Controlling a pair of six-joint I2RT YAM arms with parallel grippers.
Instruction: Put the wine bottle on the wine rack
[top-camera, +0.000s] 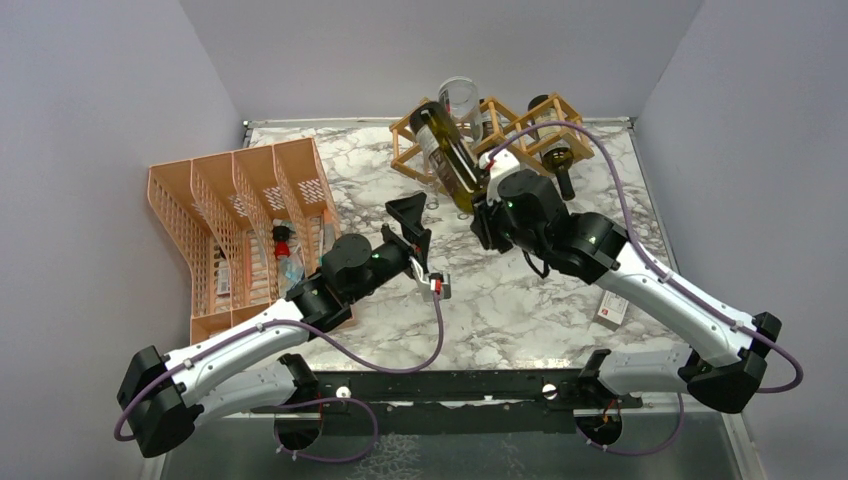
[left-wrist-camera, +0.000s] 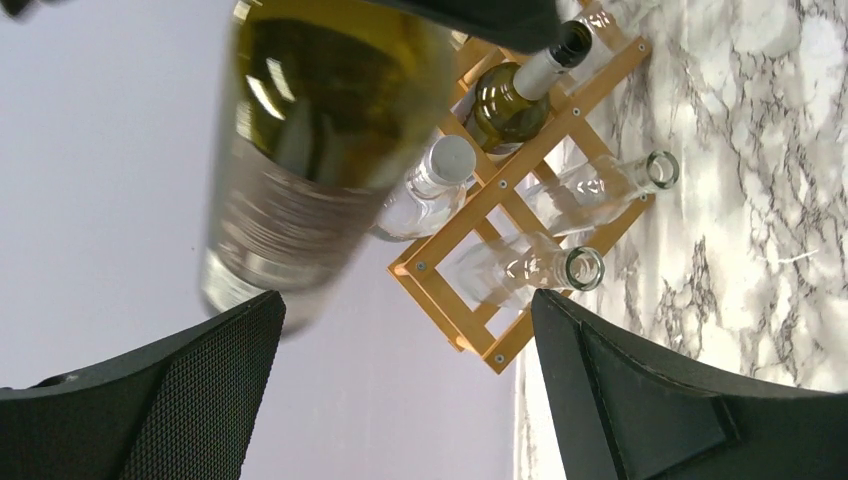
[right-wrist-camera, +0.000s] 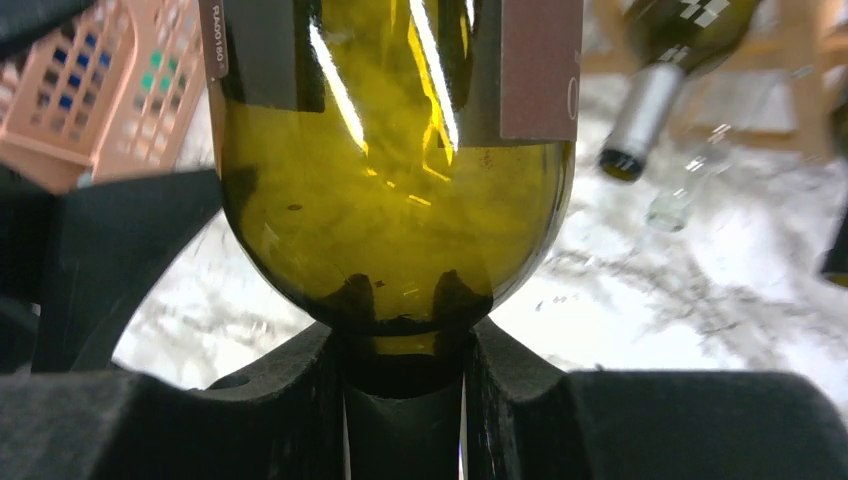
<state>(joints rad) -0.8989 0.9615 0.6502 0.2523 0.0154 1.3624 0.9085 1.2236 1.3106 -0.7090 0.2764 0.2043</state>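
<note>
One wine bottle (top-camera: 447, 150), neck hidden inside clamped right tool (right-wrist-camera: 405, 360), left tool (left-wrist-camera: 405, 298) wide apart

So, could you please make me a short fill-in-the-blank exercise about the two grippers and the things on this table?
1. The right gripper is shut on the ____ of the wine bottle.
2. The left gripper is ____ and holds nothing.
3. The wine rack is built of thin ____ slats.
4. The orange organizer stands on the ____ arm's side of the table.

Missing words: neck; open; wooden; left.
</note>
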